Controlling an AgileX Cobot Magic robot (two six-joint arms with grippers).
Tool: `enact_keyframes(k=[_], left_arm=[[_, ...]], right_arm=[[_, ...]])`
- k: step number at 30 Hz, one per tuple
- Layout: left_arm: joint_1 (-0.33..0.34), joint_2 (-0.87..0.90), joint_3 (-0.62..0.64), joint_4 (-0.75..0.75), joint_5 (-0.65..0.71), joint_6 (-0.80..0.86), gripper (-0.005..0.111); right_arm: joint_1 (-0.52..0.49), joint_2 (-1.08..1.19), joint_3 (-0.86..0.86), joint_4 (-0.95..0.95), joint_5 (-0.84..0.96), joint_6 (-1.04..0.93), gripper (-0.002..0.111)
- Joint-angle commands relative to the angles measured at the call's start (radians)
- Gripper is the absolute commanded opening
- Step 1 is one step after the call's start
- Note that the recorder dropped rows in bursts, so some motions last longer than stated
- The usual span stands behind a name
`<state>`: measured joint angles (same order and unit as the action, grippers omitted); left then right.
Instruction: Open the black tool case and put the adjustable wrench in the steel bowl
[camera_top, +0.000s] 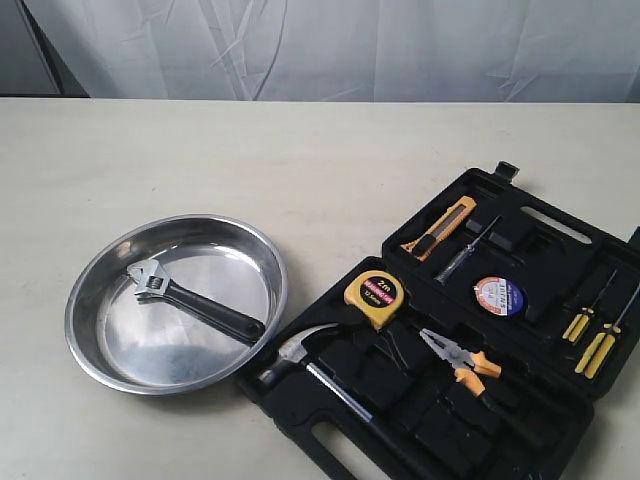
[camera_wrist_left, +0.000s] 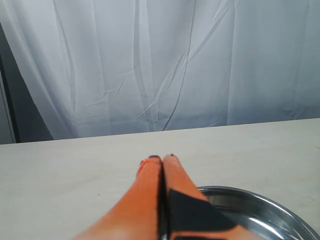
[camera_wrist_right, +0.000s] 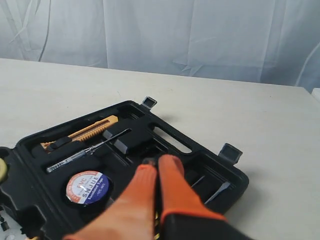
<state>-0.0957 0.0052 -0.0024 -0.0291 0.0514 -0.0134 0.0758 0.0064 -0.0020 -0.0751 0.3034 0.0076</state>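
The wrench (camera_top: 190, 300) lay inside the bowl (camera_top: 232, 262), head toward the far-left rim and black handle pointing toward the case (camera_top: 480, 430), which sat just beside the bowl with its lid flat open. The hammer (camera_top: 300, 350), tape (camera_top: 372, 296) and pliers (camera_top: 455, 358) were in their slots. The left gripper (camera_wrist_left: 162, 159) hung above the table near the bowl's edge, fingers pressed together on nothing; the right gripper (camera_wrist_right: 156, 161) hovered over the lid, likewise clenched and empty. Both steps looked done, so the next move probably called only for keeping the arms clear of bowl and case.
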Motion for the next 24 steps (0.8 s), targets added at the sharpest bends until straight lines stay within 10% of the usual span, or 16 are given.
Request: enact_keyframes(k=[1, 24], left_arm=[[-0.006, -0.005, 0.002, -0.008, -0.001, -0.003, 0.0], [-0.006, -0.005, 0.002, -0.008, -0.001, -0.003, 0.0]], right_arm=[[-0.005, -0.006, 0.002, -0.006, -0.006, -0.008, -0.001], [-0.005, -0.006, 0.002, 0.086, -0.006, -0.008, -0.001]])
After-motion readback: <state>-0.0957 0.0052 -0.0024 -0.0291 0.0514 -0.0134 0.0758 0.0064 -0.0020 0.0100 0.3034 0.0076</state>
